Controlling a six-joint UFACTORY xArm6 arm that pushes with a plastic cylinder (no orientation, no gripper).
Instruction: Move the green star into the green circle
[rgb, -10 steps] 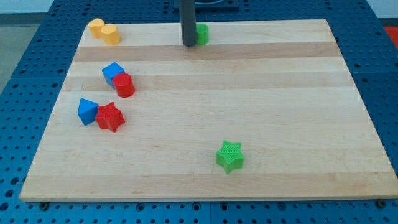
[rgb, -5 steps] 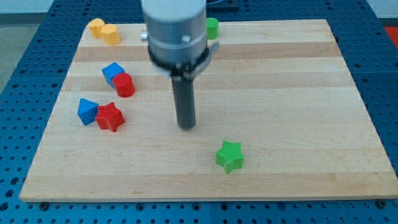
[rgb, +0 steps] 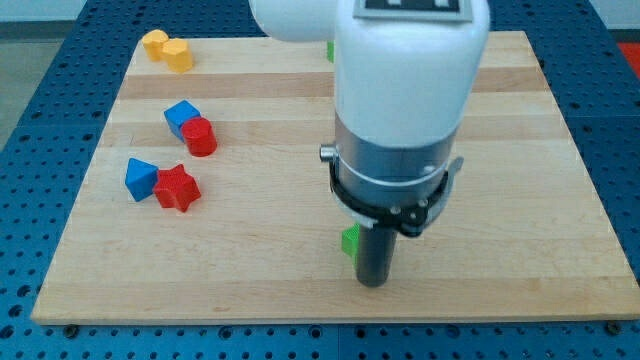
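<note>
My arm fills the middle of the view. My tip (rgb: 372, 281) rests on the board near the view's bottom edge. The green star (rgb: 350, 241) is almost wholly hidden behind the rod; only a green sliver shows at the rod's left side. The tip sits just below and right of that sliver. The green circle (rgb: 329, 50) is at the view's top, mostly hidden behind the arm, with only a small green edge showing.
Two yellow blocks (rgb: 167, 49) sit at the top left corner. A blue cube (rgb: 181, 116) touches a red cylinder (rgb: 200, 137). A blue block (rgb: 141, 178) touches a red star (rgb: 177, 187) at the left. The wooden board (rgb: 520, 180) lies on a blue pegboard.
My tip has travelled from the view's top by the green circle down across the board to the green star. The star has not clearly moved. The green circle has moved a little back and to the right; the other blocks are unmoved.
</note>
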